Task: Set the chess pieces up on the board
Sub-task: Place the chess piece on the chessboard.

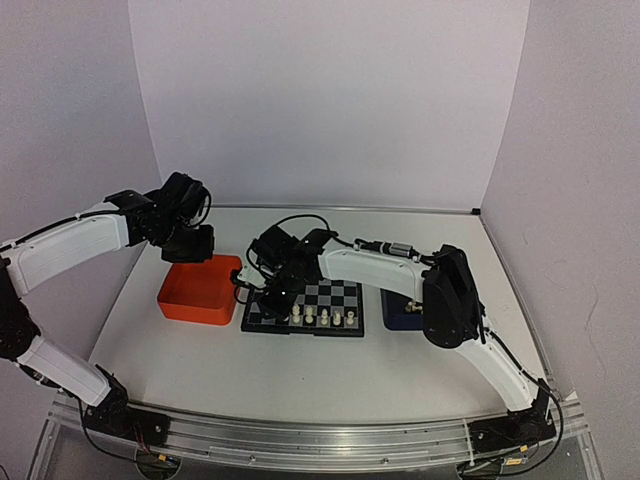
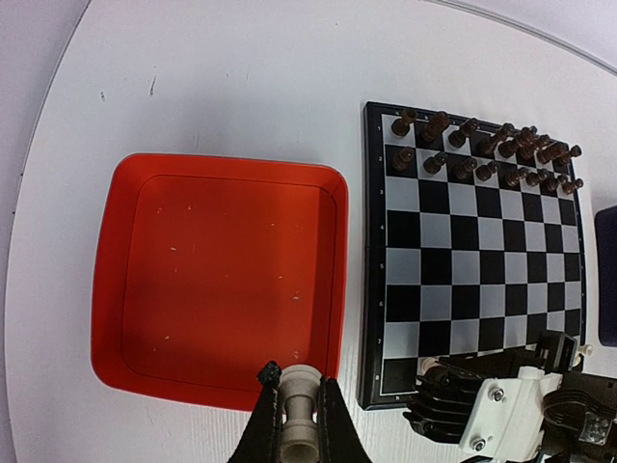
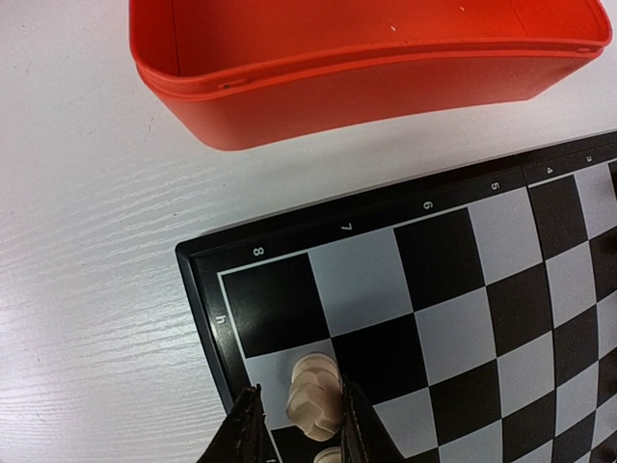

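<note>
The board [image 1: 335, 300] lies mid-table, with several cream chess pieces [image 1: 324, 318] standing along its near row. My left gripper [image 1: 195, 243] hovers over the orange tray. In the left wrist view it [image 2: 299, 378] is shut on a cream rook-like piece [image 2: 299, 417] above the tray's near rim. My right gripper [image 1: 281, 294] is at the board's near left corner. In the right wrist view it [image 3: 299, 391] is open around a cream piece [image 3: 314, 403] standing on a grey square; the right finger [image 3: 353, 426] touches it and the left finger stands apart.
The orange tray [image 2: 116, 251] left of the board [image 2: 472, 260] holds only crumbs. Dark pieces [image 2: 482, 149] fill the board's two far rows. A dark blue tray [image 1: 400, 318] sits right of the board, partly behind the right arm. Walls enclose the table.
</note>
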